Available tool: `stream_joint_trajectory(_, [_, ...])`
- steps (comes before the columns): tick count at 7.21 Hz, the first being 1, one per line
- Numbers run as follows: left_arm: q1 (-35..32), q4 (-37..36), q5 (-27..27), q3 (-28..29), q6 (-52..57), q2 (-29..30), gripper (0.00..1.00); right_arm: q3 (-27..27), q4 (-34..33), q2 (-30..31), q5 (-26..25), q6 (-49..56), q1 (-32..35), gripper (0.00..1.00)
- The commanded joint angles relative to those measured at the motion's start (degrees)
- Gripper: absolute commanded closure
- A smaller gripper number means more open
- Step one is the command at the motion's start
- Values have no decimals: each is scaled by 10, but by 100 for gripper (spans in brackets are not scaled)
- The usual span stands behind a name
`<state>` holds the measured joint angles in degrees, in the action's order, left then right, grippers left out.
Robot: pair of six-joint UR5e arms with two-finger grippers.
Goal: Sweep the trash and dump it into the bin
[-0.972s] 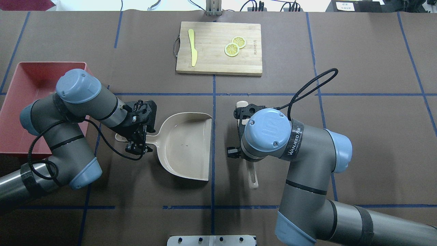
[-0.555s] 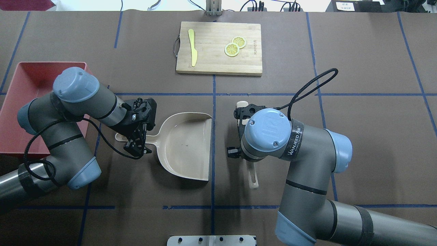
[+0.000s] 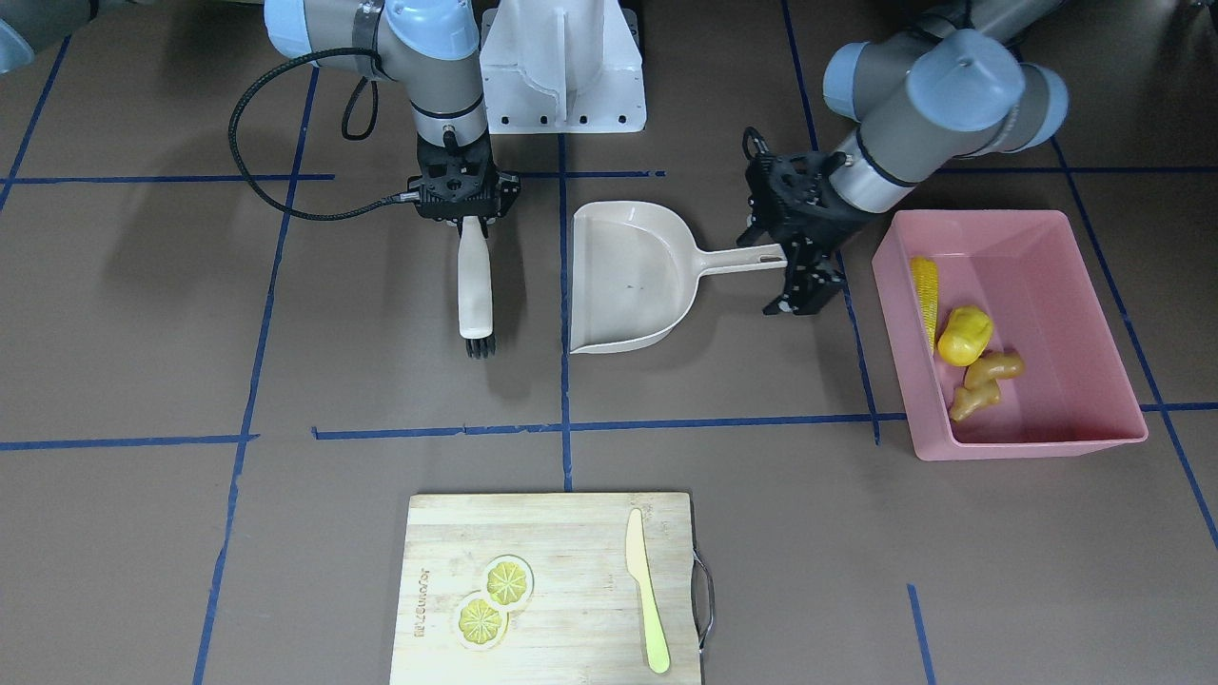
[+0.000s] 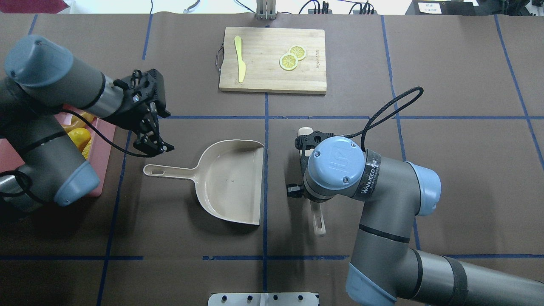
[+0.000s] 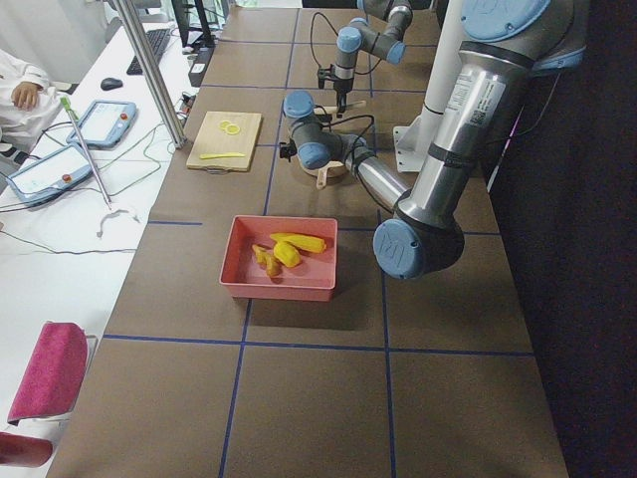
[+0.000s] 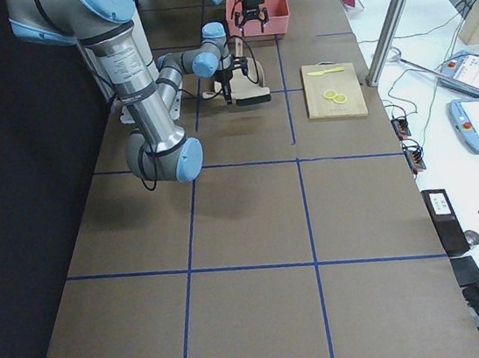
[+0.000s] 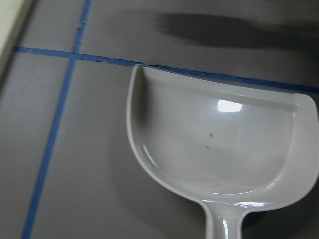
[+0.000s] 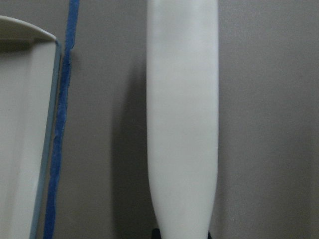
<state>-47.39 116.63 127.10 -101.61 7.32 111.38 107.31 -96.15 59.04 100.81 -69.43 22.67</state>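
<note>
Right of centre in the front-facing frame, the bin [image 3: 1032, 445] stands on the worktop [image 3: 143, 333] with all the trash inside it: corn [image 3: 924, 285] along its left wall, lump [image 3: 964, 335] beside the corn's lower end, ginger [image 3: 985, 376] just below the lump.

Left tool [image 3: 804, 290]: jaws parted, nothing between them, poised by the handle end of the dustpan [image 3: 633, 285]. The overhead frame shows it clear of that handle. The dustpan lies flat and bare. Its handle's long axis runs horizontally toward the bin, and its open lip faces frame left.

Right tool [image 3: 463, 221]: closed on the brush [image 3: 474, 285], whose long axis runs top to bottom, bristles at the lower end. The brush is parallel to the lip and just beside it, across a blue tape line [image 3: 565, 400].

Key relation: the trash lies to the right of the left tool, beyond the bin's near wall, and the left arm is by far the nearer one. Judged from this layout, sweeping and dumping are done. What remains probably calls for the left tool to reach over to the trash in the bin.
</note>
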Motion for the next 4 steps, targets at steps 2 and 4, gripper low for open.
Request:
stream_joint_trajectory(2, [-114,-67,-1,7,-13,-27,0,0,0,3,0,1,0,100])
stream_joint_trajectory(4, [-177,-103,-17,10,-13,-57,0,-1,0,3,0,7,0,100])
